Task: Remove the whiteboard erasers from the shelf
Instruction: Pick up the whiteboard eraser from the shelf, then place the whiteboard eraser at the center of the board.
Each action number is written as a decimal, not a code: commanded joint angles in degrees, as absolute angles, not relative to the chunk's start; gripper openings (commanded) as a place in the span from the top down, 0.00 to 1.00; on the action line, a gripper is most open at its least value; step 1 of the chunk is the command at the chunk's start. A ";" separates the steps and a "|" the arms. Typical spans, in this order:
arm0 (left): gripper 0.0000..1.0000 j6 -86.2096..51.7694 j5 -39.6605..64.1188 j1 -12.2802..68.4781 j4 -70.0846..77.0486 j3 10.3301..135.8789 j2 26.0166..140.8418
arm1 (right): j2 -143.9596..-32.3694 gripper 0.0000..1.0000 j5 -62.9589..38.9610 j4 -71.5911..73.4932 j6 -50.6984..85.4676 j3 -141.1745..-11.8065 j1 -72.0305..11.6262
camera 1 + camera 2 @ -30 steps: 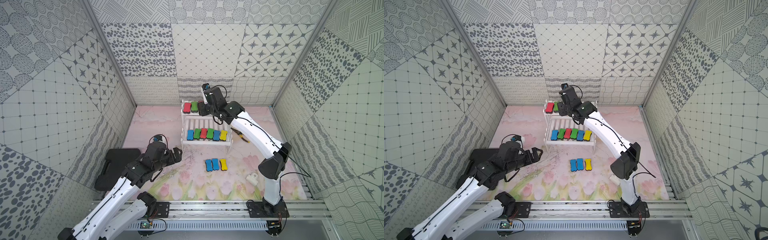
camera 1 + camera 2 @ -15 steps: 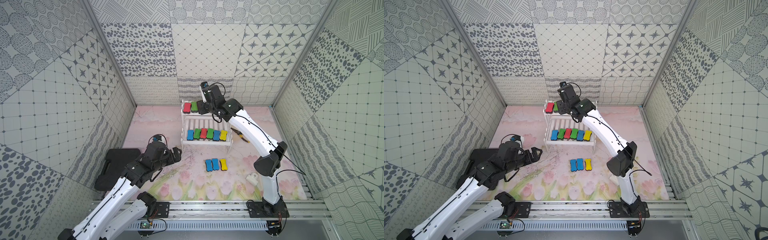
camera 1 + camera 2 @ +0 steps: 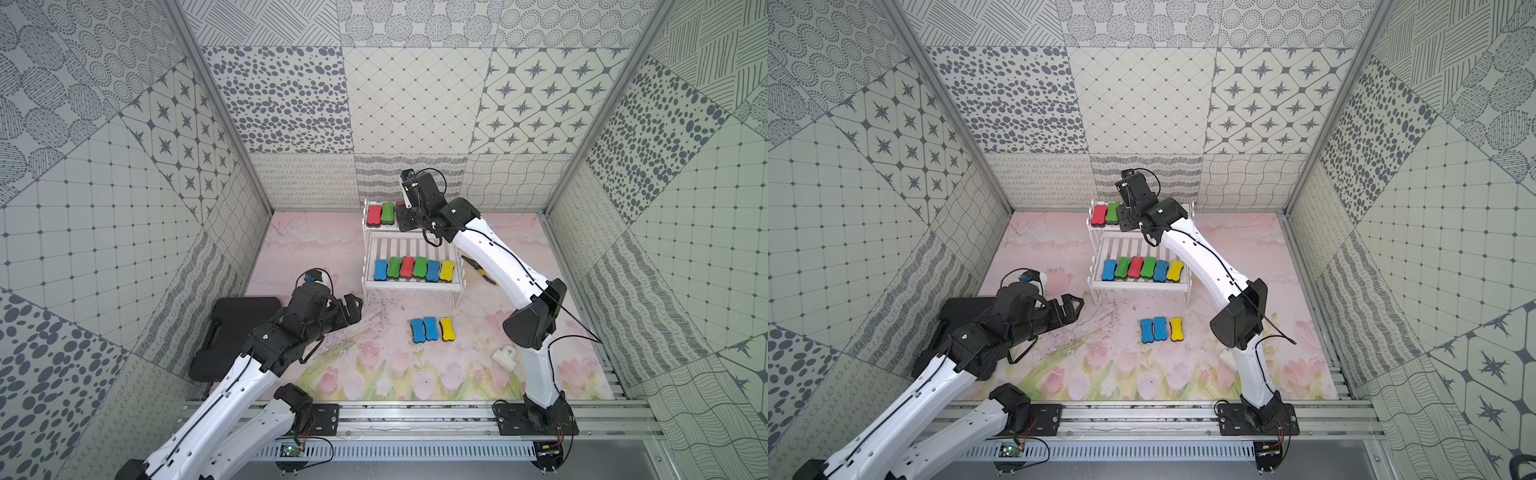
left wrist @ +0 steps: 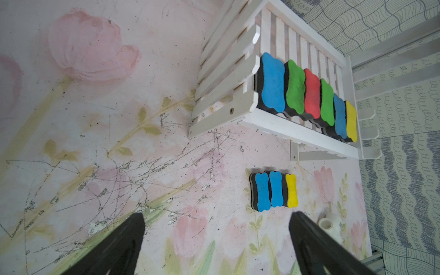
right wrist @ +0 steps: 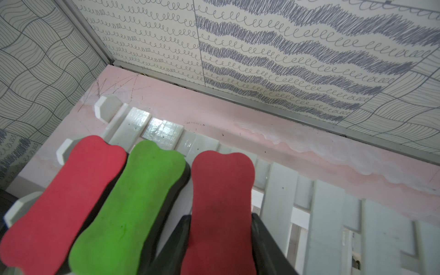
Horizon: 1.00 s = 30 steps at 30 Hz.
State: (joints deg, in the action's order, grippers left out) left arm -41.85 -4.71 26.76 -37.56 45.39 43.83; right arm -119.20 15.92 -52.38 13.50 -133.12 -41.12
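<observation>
- Right wrist view: the right arm's jaws are closed against both long sides of a dark-red eraser (image 5: 221,202), which lies on the upper tier of the white slatted shelf (image 5: 328,226). Whether the block has lifted clear of the slats cannot be told.
- On the same tier, a green eraser (image 5: 133,202) and a brighter red eraser (image 5: 66,195) lie side by side, touching (the green one sits just beside the gripped block, a dark gap between them).
- In both top views the shelf (image 3: 411,245) (image 3: 1133,247) stands at the middle of the far edge of the tabletop (image 3: 316,249). The right arm (image 3: 490,253) reaches across over it to the upper tier.
- On the lower tier a row of six erasers (image 3: 411,268) is packed edge to edge: blue, green, red, green, blue, yellow.
- On the tabletop, between the shelf and the near edge, lie three erasers (image 3: 432,329), two blue and one yellow, set close together.
- The left arm (image 3: 249,374) is raised over the tabletop toward the left edge, well apart from the shelf. Its jaws stand wide apart and hold nothing; in the left wrist view the two black fingers (image 4: 123,242) frame bare tabletop.
- A black case (image 3: 232,328) lies along the left edge, partly under the left arm.
- Yellow-handled pliers (image 3: 484,275) lie just beside the shelf on the side toward the right edge, partly hidden by the right arm. A small white object (image 3: 505,355) rests nearer the near edge.
</observation>
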 commanded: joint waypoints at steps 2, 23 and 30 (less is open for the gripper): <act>0.01 -41.05 -4.57 26.46 -38.23 45.54 43.62 | -115.80 0.63 16.58 -50.97 15.47 -131.45 -41.11; 0.01 -41.78 -5.52 25.84 -38.66 46.68 41.50 | -69.65 0.67 25.88 -24.45 40.42 -62.80 -62.96; 0.01 -42.20 -6.41 25.75 -39.56 46.31 39.93 | -75.54 0.67 28.40 -14.87 52.45 -51.37 -68.08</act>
State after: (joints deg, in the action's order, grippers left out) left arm -41.98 -5.26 26.06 -38.59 45.74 40.73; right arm -72.16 25.54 -23.46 44.88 -52.93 -67.09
